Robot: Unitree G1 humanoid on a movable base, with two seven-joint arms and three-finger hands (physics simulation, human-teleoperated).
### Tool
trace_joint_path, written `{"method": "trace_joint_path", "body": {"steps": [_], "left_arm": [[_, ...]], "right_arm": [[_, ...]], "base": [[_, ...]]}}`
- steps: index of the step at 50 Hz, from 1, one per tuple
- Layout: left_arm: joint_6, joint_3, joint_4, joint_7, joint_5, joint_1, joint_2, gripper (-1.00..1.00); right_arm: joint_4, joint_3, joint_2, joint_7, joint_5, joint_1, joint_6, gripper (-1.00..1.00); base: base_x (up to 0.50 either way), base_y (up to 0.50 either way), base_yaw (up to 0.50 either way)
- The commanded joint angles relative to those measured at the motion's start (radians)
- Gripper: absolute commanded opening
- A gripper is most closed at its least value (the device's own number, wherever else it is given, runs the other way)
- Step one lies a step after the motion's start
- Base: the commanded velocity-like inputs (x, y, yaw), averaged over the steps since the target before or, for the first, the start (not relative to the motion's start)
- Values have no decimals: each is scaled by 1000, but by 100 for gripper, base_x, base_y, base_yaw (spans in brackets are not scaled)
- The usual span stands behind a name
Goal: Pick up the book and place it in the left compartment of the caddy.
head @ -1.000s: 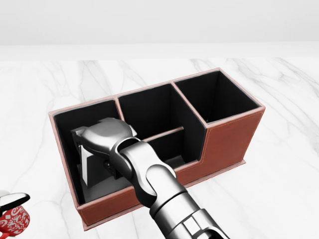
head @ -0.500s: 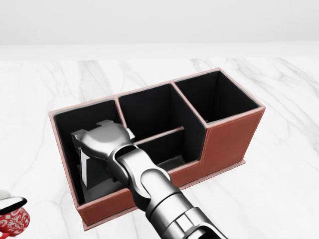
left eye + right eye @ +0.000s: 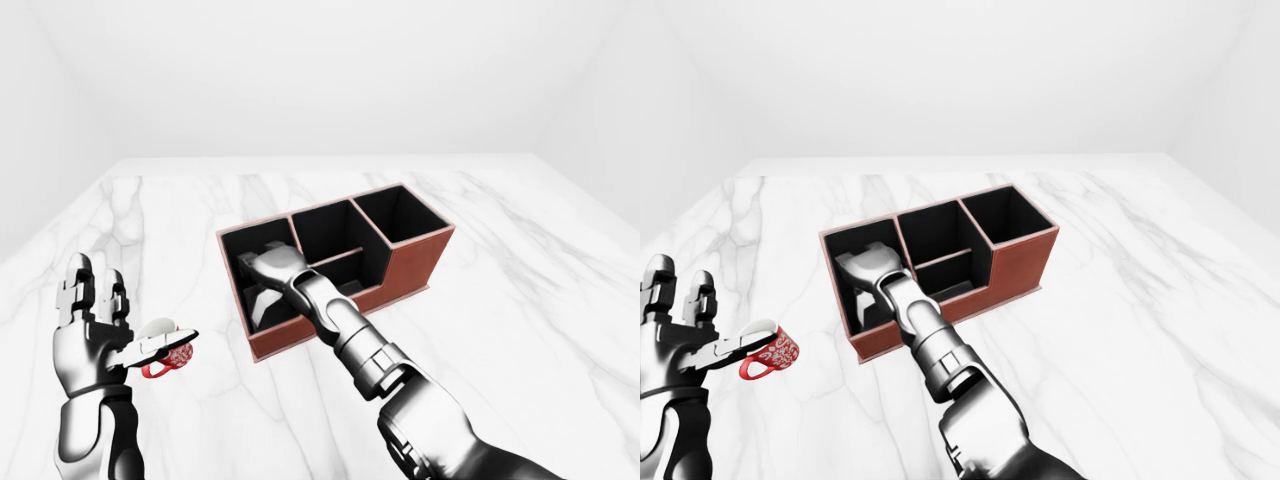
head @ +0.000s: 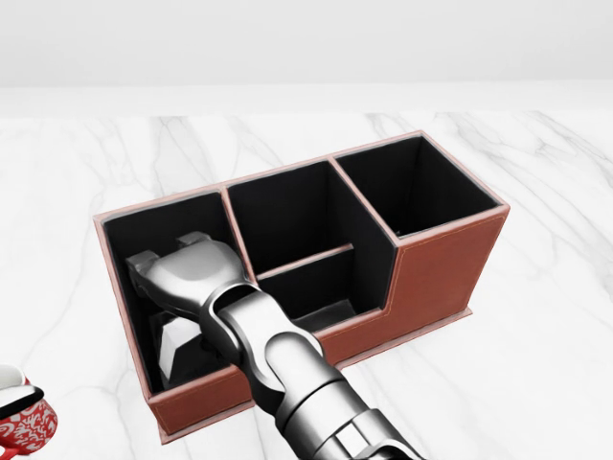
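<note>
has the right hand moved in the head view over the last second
Yes. The right hand has shifted toward the view's left and a little down, deeper over the caddy's left compartment; the caddy itself has not moved.

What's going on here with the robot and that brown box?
The robot's right hand is reaching down into the left compartment of the brown caddy, which sits on a white marble table. A pale book shows inside that compartment beneath the hand; whether the fingers grip it is hidden. The left hand is held up, open, off to the left near a red patterned mug.
</note>
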Motion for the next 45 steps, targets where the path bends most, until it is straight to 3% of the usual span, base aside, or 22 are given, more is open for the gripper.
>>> {"method": "trace_joint_path", "body": {"steps": [1, 4, 9, 15, 21, 29, 38, 45], "left_arm": [[2, 7, -6, -4, -6, 5, -4, 100], [13, 8, -26, -3, -10, 10, -6, 100], [27, 10, -53, -6, -14, 15, -12, 100], [43, 16, -91, -13, -18, 28, -25, 100], [60, 23, -148, -19, -16, 46, -43, 100], [60, 31, -228, -23, -9, 61, -63, 100], [60, 37, -306, -33, 4, 70, -84, 100], [60, 16, -336, -37, 19, 74, -100, 100]], "right_arm": [[-288, 3, 19, 142, 21, 72, 0, 100], [-582, 29, 45, 325, 18, 146, 0, 100], [-967, 75, 64, 555, -20, 221, 46, 100], [-1241, 110, 64, 555, -74, 272, 66, 100], [-1421, 95, 64, 555, -114, 241, 86, 100], [-1505, 79, 64, 555, -116, 230, 107, 100], [-1545, 41, 64, 555, -67, 223, 174, 100], [-1570, 18, 60, 555, 5, 262, 175, 100]], "base": [[0, 0, 0], [0, 0, 0], [0, 0, 0], [0, 0, 0], [0, 0, 0], [0, 0, 0], [0, 0, 0], [0, 0, 0]]}}
